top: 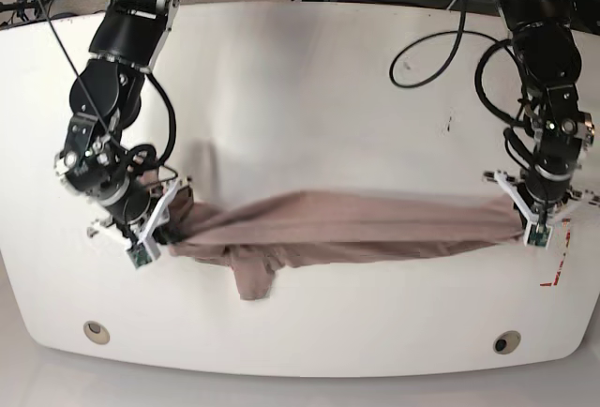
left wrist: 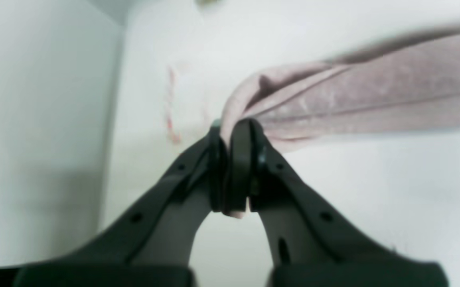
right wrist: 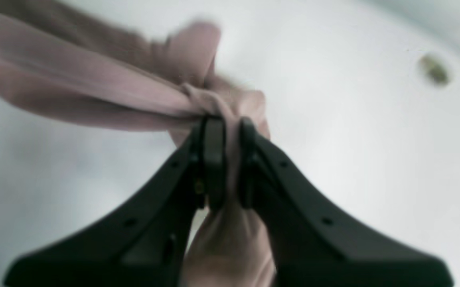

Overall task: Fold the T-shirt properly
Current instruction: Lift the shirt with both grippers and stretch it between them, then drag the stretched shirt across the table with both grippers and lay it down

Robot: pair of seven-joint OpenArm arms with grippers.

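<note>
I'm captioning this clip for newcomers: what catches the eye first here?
The T-shirt, pulled into a long band across the near half of the white table. Each end is pinched in shut jaws: the left gripper at the base view's right, the right gripper at its left. One sleeve hangs below the band.

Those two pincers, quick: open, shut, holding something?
Left pincer: shut on one end of the T-shirt.
Right pincer: shut on its other end.

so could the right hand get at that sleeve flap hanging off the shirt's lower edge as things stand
Probably not right now. The right hand is shut on one bunched end of the T-shirt, which is stretched to the left hand. The sleeve flap lies close by on the table with nothing over it, but the hand would have to let go first.
</note>
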